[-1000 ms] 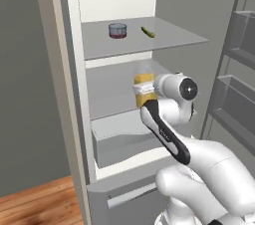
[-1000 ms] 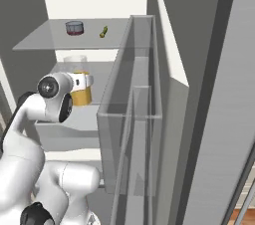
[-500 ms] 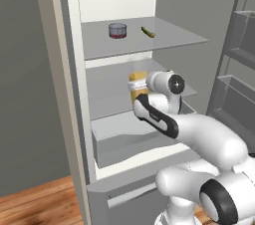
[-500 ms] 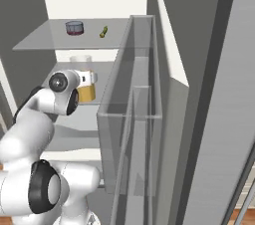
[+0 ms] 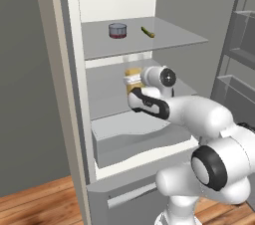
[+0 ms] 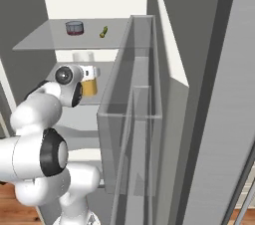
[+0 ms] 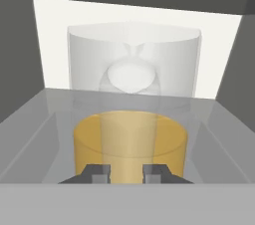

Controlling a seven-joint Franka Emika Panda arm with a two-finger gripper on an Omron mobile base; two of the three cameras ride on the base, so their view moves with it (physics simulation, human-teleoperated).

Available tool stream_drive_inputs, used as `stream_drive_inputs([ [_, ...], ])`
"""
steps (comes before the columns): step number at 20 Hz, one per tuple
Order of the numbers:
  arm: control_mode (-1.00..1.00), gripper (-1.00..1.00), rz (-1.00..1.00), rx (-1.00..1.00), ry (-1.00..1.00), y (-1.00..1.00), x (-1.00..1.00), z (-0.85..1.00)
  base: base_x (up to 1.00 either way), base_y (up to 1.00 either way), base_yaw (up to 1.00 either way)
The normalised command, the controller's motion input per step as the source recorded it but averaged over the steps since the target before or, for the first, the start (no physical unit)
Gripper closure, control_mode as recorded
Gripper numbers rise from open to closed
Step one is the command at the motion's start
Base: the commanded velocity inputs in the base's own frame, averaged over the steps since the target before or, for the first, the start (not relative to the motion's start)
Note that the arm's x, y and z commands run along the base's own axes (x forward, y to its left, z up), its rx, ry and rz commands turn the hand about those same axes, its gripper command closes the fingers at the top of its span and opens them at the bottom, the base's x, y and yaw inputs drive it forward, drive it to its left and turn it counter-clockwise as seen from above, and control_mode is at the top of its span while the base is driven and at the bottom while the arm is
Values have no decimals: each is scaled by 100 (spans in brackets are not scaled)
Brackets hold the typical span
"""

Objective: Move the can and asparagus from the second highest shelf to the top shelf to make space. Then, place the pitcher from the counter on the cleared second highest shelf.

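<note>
The can (image 5: 117, 30) (image 6: 75, 28) and the asparagus (image 5: 147, 32) (image 6: 103, 32) lie side by side on the top shelf (image 5: 169, 37) (image 6: 40, 44). Below them, the pitcher (image 5: 131, 79) (image 6: 90, 82) (image 7: 130, 142), half full of orange liquid, is over the second highest shelf (image 5: 107, 102) (image 7: 35, 134), deep inside the fridge. My gripper (image 7: 128, 173) is shut on the pitcher's near side, with the fingertips (image 7: 102, 172) close together low on it. Whether the pitcher's base touches the shelf I cannot tell.
A drawer-like bin (image 5: 139, 144) sits under the second highest shelf. The open fridge door with its clear racks (image 6: 134, 119) (image 5: 239, 35) stands close on the right of the arm. The fridge's left wall (image 5: 69, 94) bounds the other side.
The arm has reached further into the fridge, carrying the pitcher left and deeper over the second highest shelf. The can and asparagus have stayed put.
</note>
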Motion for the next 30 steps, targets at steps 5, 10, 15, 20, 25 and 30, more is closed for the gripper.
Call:
stream_drive_inputs([
  [5,-100,100,0,-2,0,10,36,-44,0,0,0],
  [10,-100,-100,0,-3,0,14,32,-45,0,0,0],
  [15,-100,-100,0,-1,0,1,5,-43,0,0,0],
  [20,-100,-100,0,0,0,0,-4,-37,0,0,0],
  [25,-100,-100,0,0,0,-7,-19,-25,0,0,0],
  [30,-100,-100,0,0,0,-7,-23,-7,0,0,0],
])
